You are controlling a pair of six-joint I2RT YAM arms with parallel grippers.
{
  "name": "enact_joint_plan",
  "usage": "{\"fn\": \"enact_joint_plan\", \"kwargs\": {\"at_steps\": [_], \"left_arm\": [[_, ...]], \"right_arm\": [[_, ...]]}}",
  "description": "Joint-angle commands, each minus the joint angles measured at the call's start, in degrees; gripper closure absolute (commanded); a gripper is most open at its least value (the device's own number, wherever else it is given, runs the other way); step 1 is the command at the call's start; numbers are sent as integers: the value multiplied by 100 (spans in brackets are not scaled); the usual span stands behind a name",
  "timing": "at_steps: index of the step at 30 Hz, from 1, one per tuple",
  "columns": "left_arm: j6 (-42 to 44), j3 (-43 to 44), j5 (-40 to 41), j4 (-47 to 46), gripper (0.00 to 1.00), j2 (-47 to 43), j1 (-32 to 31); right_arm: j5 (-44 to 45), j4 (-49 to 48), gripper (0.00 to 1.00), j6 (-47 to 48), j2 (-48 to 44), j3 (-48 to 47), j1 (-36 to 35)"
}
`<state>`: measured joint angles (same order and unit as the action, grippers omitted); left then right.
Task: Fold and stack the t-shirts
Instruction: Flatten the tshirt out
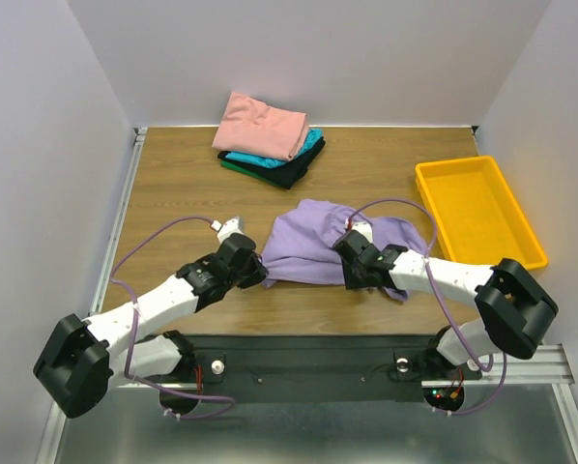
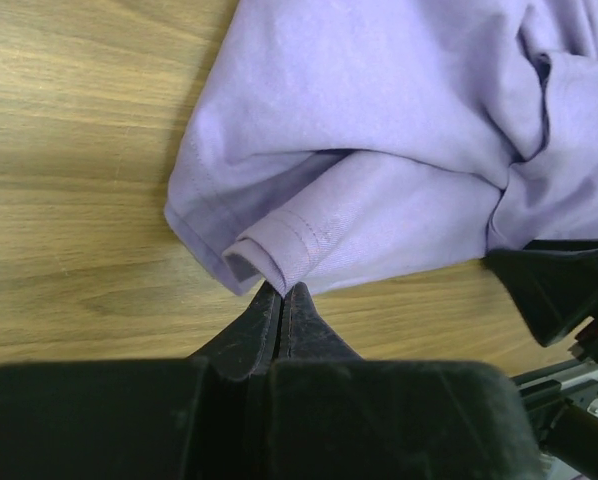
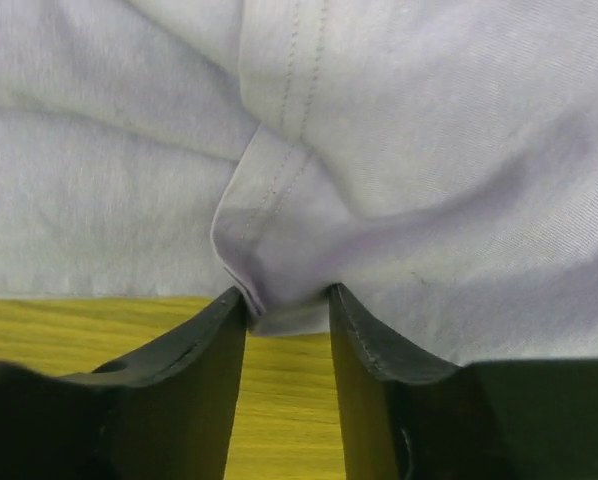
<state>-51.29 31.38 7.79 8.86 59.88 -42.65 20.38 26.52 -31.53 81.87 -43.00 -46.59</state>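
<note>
From above, the purple shirt [image 1: 332, 242] lies crumpled at the middle of the desk [image 1: 173, 184]. Its longer side runs left to right, between the two arms. The left hand [image 1: 257, 274] sits at the shirt's near-left edge and the right hand [image 1: 350, 266] at its near-right part, so each arm has its own end of the cloth. The stack of folded shirts [image 1: 268, 145], pink on top of teal, black and green, lies well apart at the back of the desk, behind and slightly left of the purple one. The left arm looks the nearer to it. A yellow tray [image 1: 477, 208] stands off to the right.

In the left wrist view, the fingers [image 2: 264, 325] are pressed together. A rolled hem corner of the shirt meets their tips and appears nipped there. The rest of the cloth spreads away ahead and to the right.

In the right wrist view, the fingers [image 3: 219, 345] stand a little apart. A thick stitched fold lies in the gap at the tips, not yet clamped as the fingers close, with the cloth ahead.

I judge the next move to be a spread: the hands drawing apart along that left-right line to flatten the shirt.
</note>
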Motion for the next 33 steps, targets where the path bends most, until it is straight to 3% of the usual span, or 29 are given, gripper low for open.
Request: {"fn": "enact_joint_plan", "kwargs": {"at_steps": [1,10,18,26,33], "left_arm": [[-13,-17,188,54,100,-2,55],[5,0,311,98,100,-187,99],[154,553,749,431,100,-537,135],[347,1861,1619,836,100,-1206,214],[734,3005,2742,923,100,-1900,222]], "right_arm": [[414,-341,67,-240,-127,-121,-52],[423,-587,100,-266,-267,2,-52],[1537,-613,99,-161,-1444,-340,-43],[4182,-587,100,164,-2938,-1236,-43],[5203,-569,100,1287,-3476,-2589,-43]]}}
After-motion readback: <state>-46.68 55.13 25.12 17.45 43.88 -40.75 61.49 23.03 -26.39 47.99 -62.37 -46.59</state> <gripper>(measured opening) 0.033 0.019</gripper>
